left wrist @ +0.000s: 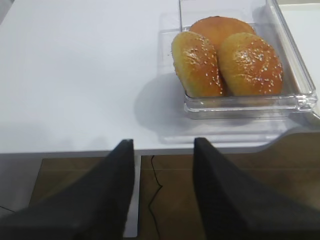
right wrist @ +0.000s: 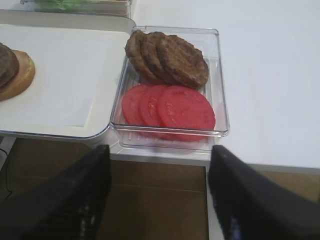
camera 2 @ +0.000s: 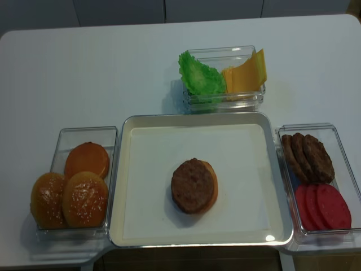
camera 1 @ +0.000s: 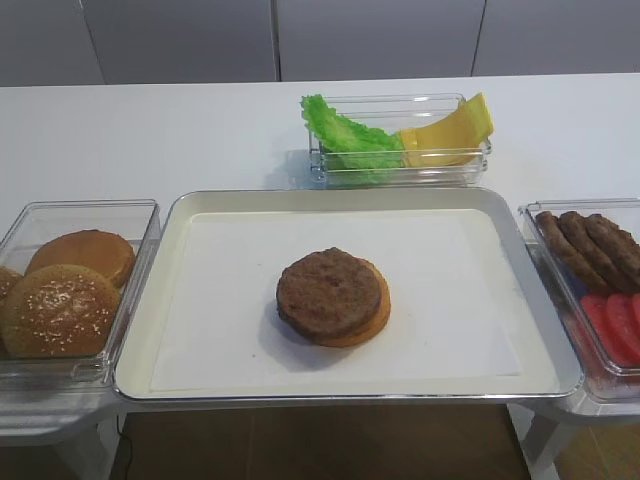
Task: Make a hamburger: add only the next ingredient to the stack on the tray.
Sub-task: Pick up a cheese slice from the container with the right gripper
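The yellow cheese slices lean in a clear box at the back, to the right of the lettuce, and show again from above. The stack, a brown patty on a flat bun, sits mid-tray. The silver tray is lined with white paper. My right gripper hangs open and empty past the table's front edge, facing the box of patties and tomato slices. My left gripper is open and empty too, off the front edge on the left. Neither gripper shows in the high views.
Green lettuce shares the cheese box. A clear box left of the tray holds bun tops. Another on the right holds spare patties and tomato slices. Brown floor lies under both grippers.
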You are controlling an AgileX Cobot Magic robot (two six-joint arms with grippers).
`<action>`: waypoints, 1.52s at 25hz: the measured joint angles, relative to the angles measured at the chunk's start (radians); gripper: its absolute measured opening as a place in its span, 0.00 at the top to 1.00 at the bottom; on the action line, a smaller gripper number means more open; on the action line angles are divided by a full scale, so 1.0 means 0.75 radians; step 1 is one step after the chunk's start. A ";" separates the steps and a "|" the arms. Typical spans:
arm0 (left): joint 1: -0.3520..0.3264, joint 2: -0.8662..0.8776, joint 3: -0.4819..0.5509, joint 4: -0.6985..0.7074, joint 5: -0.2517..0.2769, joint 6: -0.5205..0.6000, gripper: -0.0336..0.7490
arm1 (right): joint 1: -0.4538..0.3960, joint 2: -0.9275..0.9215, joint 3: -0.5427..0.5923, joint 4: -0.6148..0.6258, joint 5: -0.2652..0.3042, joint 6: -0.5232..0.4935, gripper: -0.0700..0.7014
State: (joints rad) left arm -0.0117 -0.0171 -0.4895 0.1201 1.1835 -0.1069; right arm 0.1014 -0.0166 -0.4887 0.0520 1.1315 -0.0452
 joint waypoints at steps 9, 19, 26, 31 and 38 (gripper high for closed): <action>0.000 0.000 0.000 0.000 0.000 0.000 0.58 | 0.000 0.000 0.000 0.000 0.000 0.000 0.29; 0.000 0.000 0.000 0.000 0.000 0.000 0.58 | 0.000 0.000 0.000 0.000 0.000 0.000 0.29; 0.000 0.000 0.000 0.000 0.000 0.000 0.58 | 0.000 0.000 0.000 0.000 0.000 0.000 0.29; 0.000 0.000 0.000 0.000 0.000 0.000 0.58 | 0.000 0.000 0.000 0.000 0.000 0.000 0.29; 0.000 0.000 0.000 0.000 0.000 0.000 0.58 | 0.000 0.000 0.000 0.000 -0.022 0.000 0.29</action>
State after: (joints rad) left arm -0.0117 -0.0171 -0.4895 0.1201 1.1835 -0.1069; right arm 0.1014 -0.0166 -0.4887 0.0520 1.1153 -0.0452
